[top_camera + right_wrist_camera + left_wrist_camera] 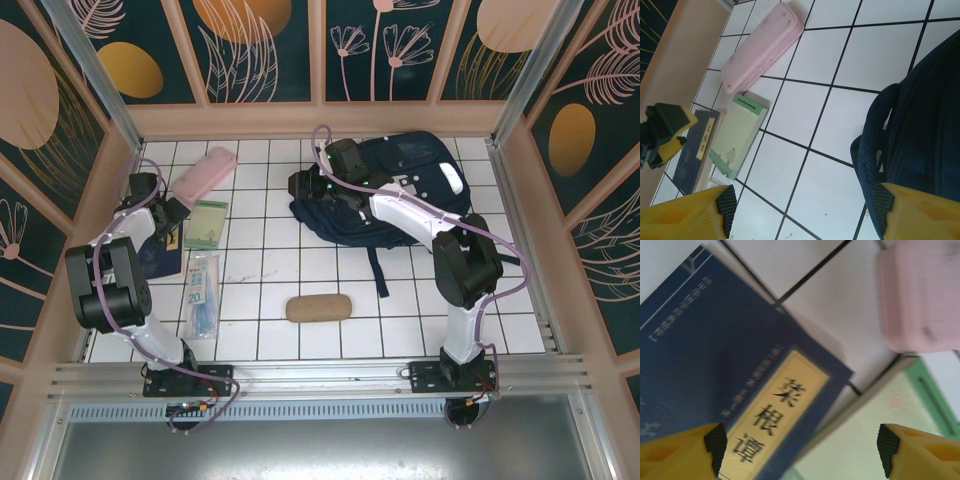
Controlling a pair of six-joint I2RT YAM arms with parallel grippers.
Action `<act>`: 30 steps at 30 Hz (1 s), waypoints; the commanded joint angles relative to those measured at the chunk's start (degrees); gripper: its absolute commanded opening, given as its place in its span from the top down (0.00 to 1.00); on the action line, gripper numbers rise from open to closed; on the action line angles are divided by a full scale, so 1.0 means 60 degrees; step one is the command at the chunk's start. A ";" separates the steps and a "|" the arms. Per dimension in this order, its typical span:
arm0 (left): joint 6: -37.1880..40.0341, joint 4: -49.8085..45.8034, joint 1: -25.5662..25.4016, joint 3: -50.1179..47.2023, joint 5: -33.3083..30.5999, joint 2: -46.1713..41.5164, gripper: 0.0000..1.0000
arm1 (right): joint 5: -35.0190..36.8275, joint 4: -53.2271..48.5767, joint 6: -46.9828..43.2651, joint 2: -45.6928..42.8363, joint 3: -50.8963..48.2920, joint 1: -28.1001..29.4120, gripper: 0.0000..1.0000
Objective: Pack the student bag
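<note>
Left gripper hangs wide open and empty over the blue booklet, near the green booklet and the pink case. Right gripper is likewise wide open and empty, at the left edge of the bag. That bag lies flat at the far right of the tiled surface.

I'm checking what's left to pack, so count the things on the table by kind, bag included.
Books: 2 (navy book, green book)
Cases: 2 (pink case, tan pouch)
Clear packet: 1
Student bag: 1
Total: 6
</note>
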 commanded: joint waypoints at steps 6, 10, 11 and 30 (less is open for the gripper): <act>-0.0578 0.1451 -0.0058 -0.1311 0.1901 0.0786 0.23 | 0.0084 0.0348 0.0082 -0.0168 -0.0270 0.0126 0.25; -0.1198 0.2137 -0.0416 -0.1688 0.2647 0.0676 0.24 | 0.0054 0.0346 0.0111 -0.0101 -0.0256 0.0151 0.25; -0.1331 0.2242 -0.0599 -0.1692 0.2739 0.0659 0.24 | 0.0054 0.0335 0.0125 -0.0081 -0.0242 0.0173 0.25; -0.3426 0.3079 -0.3166 -0.0854 0.2753 0.0190 0.21 | -0.0873 0.0376 0.0517 0.1182 0.0587 0.0707 0.52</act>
